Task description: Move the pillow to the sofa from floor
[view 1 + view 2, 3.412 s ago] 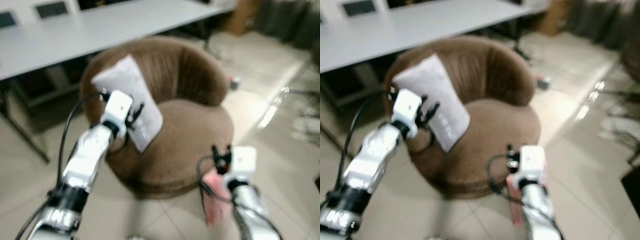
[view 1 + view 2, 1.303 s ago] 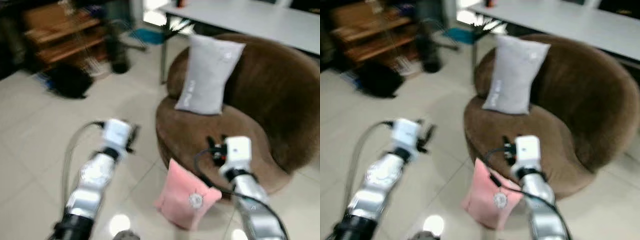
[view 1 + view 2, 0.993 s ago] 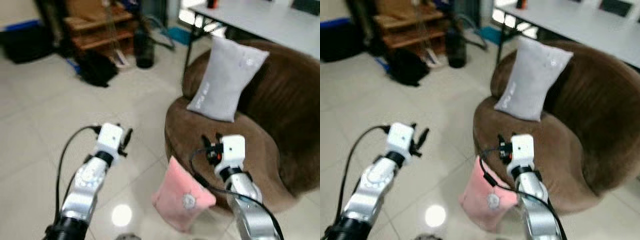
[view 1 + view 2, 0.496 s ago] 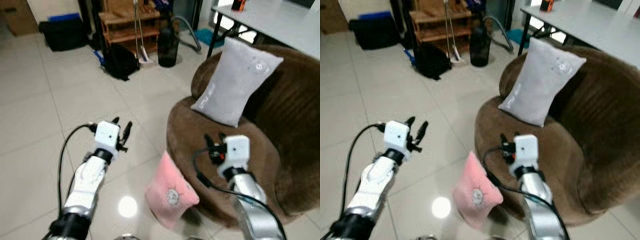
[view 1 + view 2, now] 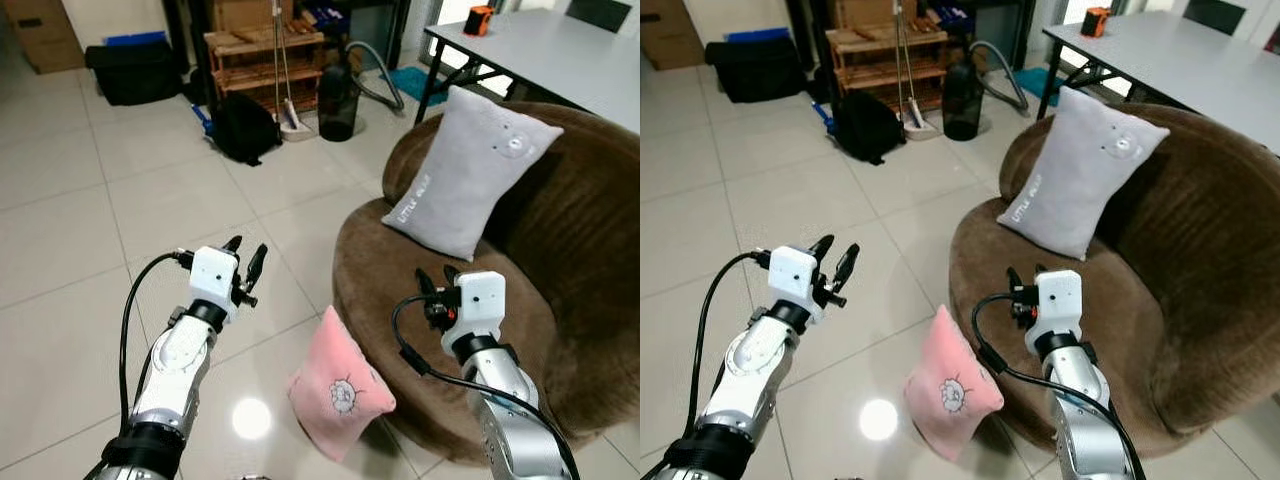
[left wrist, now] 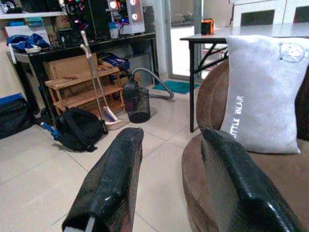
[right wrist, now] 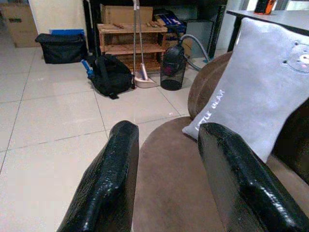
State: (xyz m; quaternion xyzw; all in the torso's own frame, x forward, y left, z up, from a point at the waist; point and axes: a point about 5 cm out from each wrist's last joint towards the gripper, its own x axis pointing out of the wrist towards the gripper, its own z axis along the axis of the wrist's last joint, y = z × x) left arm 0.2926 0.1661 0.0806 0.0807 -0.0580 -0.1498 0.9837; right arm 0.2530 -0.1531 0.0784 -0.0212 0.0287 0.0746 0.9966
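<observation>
Leaning against the front of the round brown plush sofa [image 5: 500,290], a small pink square pillow [image 5: 338,388] with a cartoon face stands on one corner on the pale tiled floor [image 5: 90,250]. A grey rectangular cushion [image 5: 468,172] with lettering rests propped on the sofa's backrest. Over the bare tiles to the pink pillow's left, the left gripper [image 5: 246,260] hovers with its two black fingers spread and nothing between them. Above the seat's front edge, the right gripper [image 5: 433,282] hangs with fingers likewise parted and unladen.
</observation>
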